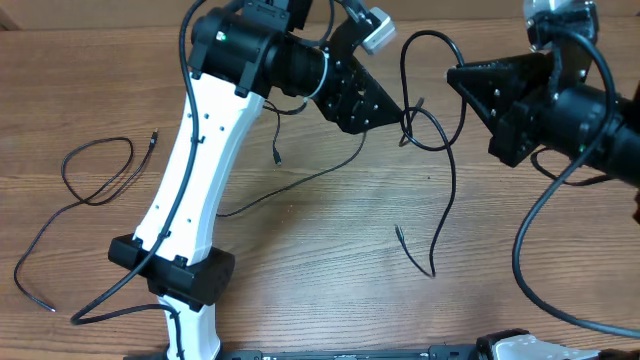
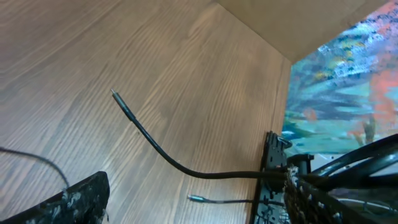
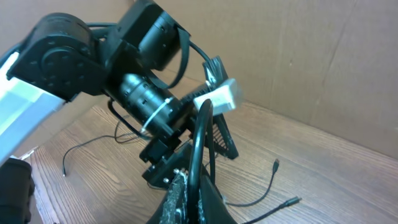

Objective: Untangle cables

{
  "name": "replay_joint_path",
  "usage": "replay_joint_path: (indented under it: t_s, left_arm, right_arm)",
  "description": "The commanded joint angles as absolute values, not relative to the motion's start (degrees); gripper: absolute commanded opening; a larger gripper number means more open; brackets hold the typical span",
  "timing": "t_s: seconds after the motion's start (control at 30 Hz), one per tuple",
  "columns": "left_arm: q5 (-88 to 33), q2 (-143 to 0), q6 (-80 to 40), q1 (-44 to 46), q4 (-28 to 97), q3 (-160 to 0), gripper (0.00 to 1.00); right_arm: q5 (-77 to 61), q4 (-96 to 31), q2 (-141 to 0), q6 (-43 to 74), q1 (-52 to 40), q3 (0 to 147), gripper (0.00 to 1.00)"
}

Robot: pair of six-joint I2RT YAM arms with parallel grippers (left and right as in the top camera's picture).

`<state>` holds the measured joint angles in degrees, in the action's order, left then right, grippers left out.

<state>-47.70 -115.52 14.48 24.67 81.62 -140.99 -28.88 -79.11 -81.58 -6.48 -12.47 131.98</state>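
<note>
Closest in, my right gripper [image 3: 189, 186] is pinched together on a thin black cable [image 3: 198, 140], which loops up, then trails down onto the wood-grain table [image 1: 300, 260] between my arms. My left gripper [image 2: 177, 186] stands wide apart, with cable passing near one finger. A second cable [image 1: 100, 170] lies looped on the left. Behind stands a brown cardboard wall [image 3: 311, 56]. I count two cables for certain.

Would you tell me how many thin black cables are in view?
3 cables, it seems: one looped alone at far left, one trailing from under the left arm, one raised loop right of centre; overlaps may hide more.
</note>
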Motion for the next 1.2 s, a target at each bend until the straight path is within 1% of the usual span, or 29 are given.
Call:
replay_joint_path:
  t_s: [0.0, 0.7, 1.17]
  left_arm:
    - [-47.62, -114.93, 13.67, 23.59, 81.82, -141.6, 0.89]
    - [-48.07, -112.68, 13.02, 23.44, 83.46, -141.6, 0.88]
    - [-47.97, -111.11, 12.82, 25.28, 84.86, -141.6, 0.88]
  right_arm:
    - [-28.34, -78.74, -81.58, -6.94, -12.69, 132.51, 0.04]
    - [-26.39, -78.06, -81.84, -7.01, -12.69, 132.51, 0.04]
    - [-26.44, -78.37, -82.7, -6.96, -12.69, 132.49, 0.04]
